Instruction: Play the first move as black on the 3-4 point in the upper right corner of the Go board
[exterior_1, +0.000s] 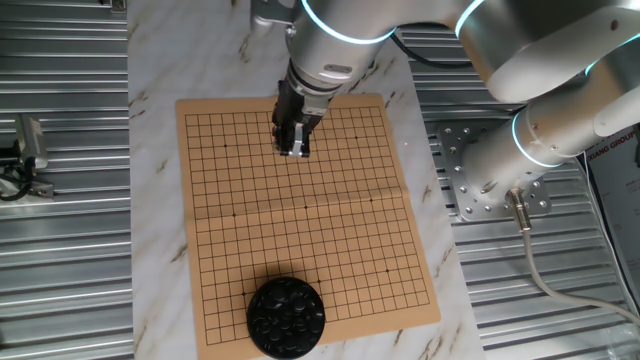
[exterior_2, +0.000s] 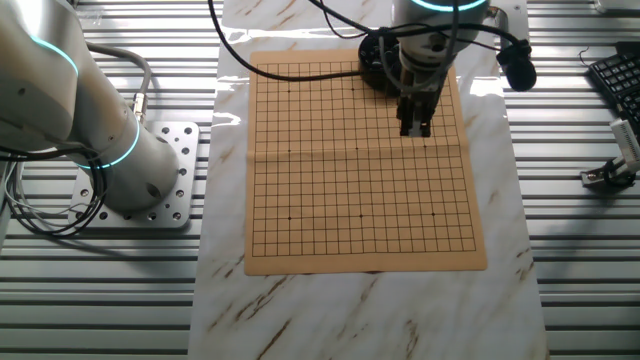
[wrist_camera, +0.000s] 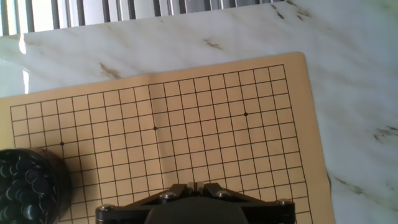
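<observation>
The tan Go board (exterior_1: 320, 240) lies on the marble slab and no stone lies on its grid. It also shows in the other fixed view (exterior_2: 350, 190) and in the hand view (wrist_camera: 205, 130). Loose black stones fill the round black bowl (exterior_1: 285, 318) at one board edge; the bowl is also in the other fixed view (exterior_2: 372, 62) and the hand view (wrist_camera: 28, 183). My gripper (exterior_1: 293, 150) (exterior_2: 416, 130) hangs well above the board, pointing down, well away from the bowl. In the hand view its fingertips (wrist_camera: 197, 185) stand together. No stone shows between them.
The board sits on a white marble slab (exterior_1: 160, 60) over a ribbed metal table. The arm's base plate (exterior_2: 165, 170) stands beside the slab. A keyboard (exterior_2: 615, 70) and a small clamp (exterior_2: 610, 170) lie at the table's far side.
</observation>
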